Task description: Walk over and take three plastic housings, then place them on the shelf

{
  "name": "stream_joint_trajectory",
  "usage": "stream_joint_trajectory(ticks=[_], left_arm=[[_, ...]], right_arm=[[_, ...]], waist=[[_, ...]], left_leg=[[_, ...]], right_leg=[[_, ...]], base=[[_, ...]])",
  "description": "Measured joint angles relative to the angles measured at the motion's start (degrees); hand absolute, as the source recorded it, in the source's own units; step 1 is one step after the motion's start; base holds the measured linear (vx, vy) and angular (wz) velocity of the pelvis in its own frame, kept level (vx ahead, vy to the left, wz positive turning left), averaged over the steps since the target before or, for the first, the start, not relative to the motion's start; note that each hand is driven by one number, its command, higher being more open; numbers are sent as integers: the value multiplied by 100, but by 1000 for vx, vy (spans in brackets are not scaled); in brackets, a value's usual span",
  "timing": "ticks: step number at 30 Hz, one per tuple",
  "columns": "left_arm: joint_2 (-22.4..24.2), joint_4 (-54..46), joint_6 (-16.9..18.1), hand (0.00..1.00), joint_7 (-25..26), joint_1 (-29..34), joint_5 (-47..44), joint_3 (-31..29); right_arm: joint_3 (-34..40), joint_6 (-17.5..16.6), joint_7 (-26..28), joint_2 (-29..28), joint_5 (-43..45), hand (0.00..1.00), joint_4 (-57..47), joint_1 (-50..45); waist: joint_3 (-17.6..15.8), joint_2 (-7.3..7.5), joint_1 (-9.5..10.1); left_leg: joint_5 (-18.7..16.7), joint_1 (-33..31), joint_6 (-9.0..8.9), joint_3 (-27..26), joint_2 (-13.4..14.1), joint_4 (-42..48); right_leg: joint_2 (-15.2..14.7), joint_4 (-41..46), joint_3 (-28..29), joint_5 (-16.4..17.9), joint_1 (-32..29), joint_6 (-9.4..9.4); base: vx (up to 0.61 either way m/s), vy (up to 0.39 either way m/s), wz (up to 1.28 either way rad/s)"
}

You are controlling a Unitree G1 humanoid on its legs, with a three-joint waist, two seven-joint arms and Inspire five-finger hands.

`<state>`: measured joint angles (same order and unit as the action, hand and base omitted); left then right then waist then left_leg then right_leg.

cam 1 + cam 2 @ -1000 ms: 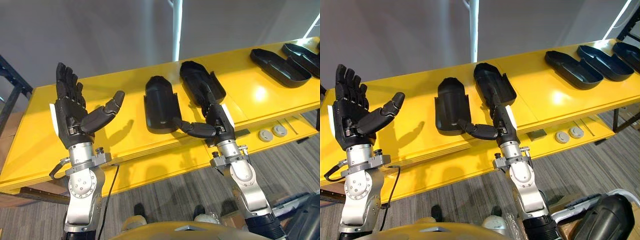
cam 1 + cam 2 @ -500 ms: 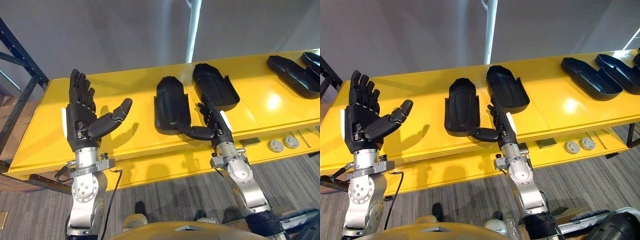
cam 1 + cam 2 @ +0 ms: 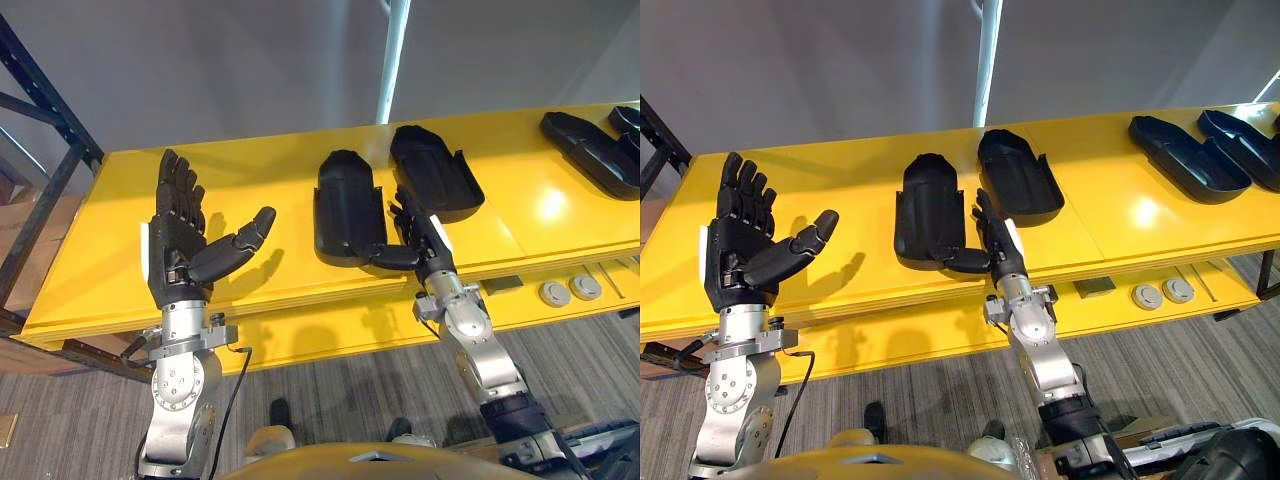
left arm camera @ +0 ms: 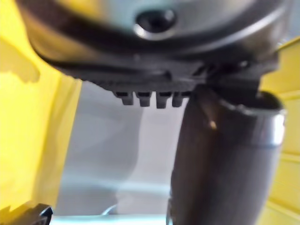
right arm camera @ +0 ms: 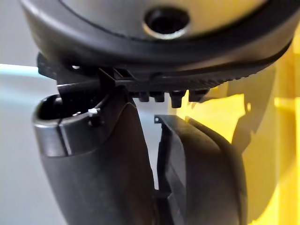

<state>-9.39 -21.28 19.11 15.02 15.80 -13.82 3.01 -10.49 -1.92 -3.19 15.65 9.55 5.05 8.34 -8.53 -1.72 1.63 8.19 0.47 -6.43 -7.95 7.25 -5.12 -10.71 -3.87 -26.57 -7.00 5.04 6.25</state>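
Note:
Two black plastic housings lie side by side on the yellow table (image 3: 120, 260): one (image 3: 345, 205) dome side up, the other (image 3: 432, 182) hollow side up behind it to the right. More housings (image 3: 1185, 155) lie at the table's far right. My right hand (image 3: 420, 240) is open, its fingers straight between the two near housings and its thumb stretched along the near end of the dome-up housing (image 5: 206, 178). My left hand (image 3: 185, 250) is raised open over the table's left part, holding nothing.
A dark metal rack frame (image 3: 45, 160) stands at the left end of the table. Two round grey discs (image 3: 567, 290) and a small dark plate (image 3: 505, 284) sit on the lower yellow ledge at the right. A pole (image 3: 397, 55) rises behind the table.
The whole view has shifted, so the camera has come closer and turned left. My right hand has moved down and to the left, its thumb now at the dome-up housing's near end. The left hand stays raised and open.

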Motion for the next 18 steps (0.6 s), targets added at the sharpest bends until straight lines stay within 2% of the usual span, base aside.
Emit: stream_joint_trajectory(ticks=[7,11,18], left_arm=[[3,-2,-1,100,121,2,10,6],[52,-7,0,100,158,35,14,3],[60,-10,0,100,189,104,14,-50]], right_arm=[[-20,0,-26,11,-24,100,157,510],[-27,4,-67,25,-33,100,377,835],[-35,32,-192,37,-256,100,613,1248]], waist=[[-166,-21,121],[-238,-91,128],[-419,-132,196]], left_leg=[[4,5,6,58,-18,1],[19,13,26,172,-61,2],[17,19,26,195,-68,3]], right_leg=[[-33,113,-37,61,-5,10],[-116,315,-141,192,-4,33],[-136,381,-155,225,-7,37]], base=[[4,-4,4],[8,-6,14],[1,0,1]])
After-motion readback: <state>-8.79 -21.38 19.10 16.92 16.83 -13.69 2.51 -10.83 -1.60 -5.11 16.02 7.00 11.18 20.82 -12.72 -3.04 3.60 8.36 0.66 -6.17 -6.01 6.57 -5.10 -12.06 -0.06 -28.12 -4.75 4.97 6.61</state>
